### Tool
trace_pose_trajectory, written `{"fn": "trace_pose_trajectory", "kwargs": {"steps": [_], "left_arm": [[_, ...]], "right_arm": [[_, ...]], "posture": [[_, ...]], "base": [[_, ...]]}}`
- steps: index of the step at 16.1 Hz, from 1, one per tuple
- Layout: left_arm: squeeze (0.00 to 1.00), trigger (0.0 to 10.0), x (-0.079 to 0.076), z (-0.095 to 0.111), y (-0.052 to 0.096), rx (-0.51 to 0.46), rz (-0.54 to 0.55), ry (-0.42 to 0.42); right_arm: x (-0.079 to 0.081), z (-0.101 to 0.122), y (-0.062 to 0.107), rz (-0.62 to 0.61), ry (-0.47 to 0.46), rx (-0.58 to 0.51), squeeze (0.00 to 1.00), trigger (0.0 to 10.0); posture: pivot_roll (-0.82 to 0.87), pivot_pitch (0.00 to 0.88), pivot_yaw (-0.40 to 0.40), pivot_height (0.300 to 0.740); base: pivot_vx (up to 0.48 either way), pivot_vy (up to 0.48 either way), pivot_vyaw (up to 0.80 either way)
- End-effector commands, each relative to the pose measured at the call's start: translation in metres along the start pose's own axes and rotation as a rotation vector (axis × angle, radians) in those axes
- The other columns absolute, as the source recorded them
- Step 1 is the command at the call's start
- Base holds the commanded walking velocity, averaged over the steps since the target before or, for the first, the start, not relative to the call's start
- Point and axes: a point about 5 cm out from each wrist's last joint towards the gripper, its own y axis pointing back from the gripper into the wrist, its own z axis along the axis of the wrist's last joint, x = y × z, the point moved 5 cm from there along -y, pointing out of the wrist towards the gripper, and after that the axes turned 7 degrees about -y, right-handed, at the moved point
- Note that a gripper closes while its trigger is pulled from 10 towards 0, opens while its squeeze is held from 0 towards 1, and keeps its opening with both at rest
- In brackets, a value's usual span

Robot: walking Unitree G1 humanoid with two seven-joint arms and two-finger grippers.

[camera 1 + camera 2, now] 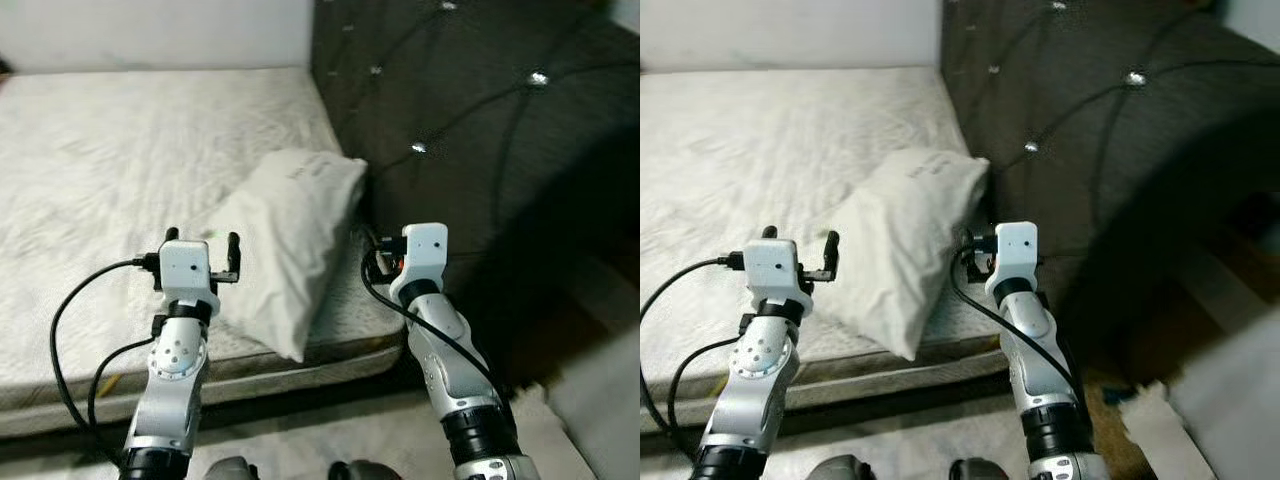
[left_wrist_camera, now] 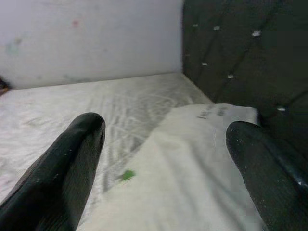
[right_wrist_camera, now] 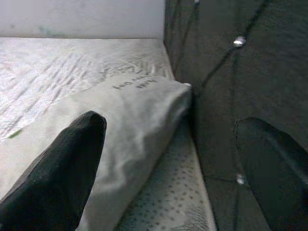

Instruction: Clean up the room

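Pillow [image 1: 285, 240], white, lay tilted on the bare mattress [image 1: 110, 170], its upper corner close against the dark tufted headboard [image 1: 470, 120], its lower corner overhanging the mattress edge nearest the robot. Bore small dark lettering near the headboard end and a green speck on the cover. Left gripper [image 1: 203, 252] hovered just over the pillow's side away from the headboard, fingers [image 2: 72, 159] spread wide, holding nothing. Right gripper [image 3: 168, 168] hung at the pillow's headboard side, over the narrow strip of mattress between pillow and headboard, fingers [image 3: 62, 163] likewise wide apart and empty, one toward the pillow, the other toward the headboard's buttoned padding. Behind the pillow, a pale wall [image 1: 150, 30] along the mattress's far edge. Below the mattress edge, a light rug [image 1: 330, 440] on the floor.
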Motion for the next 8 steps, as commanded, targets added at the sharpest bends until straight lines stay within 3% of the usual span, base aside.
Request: {"fn": "trace_pose_trajectory", "kwargs": {"steps": [1,8], "left_arm": [[0.0,10.0,-0.003,0.007,-0.002,-0.017,-0.011,0.014],[0.0,10.0,-0.015,0.002,0.003,0.0,-0.007,-0.01]], "right_arm": [[0.001,0.002,0.0,0.002,0.0,-0.01,0.0,10.0],[0.012,-0.001,0.005,0.033,-0.013,-0.009,0.0,10.0]], "posture": [[0.1,0.0,-0.04,0.74],[0.1,0.0,-0.042,0.74]], "base": [[0.0,0.0,0.0],[0.0,0.0,0.0]]}}
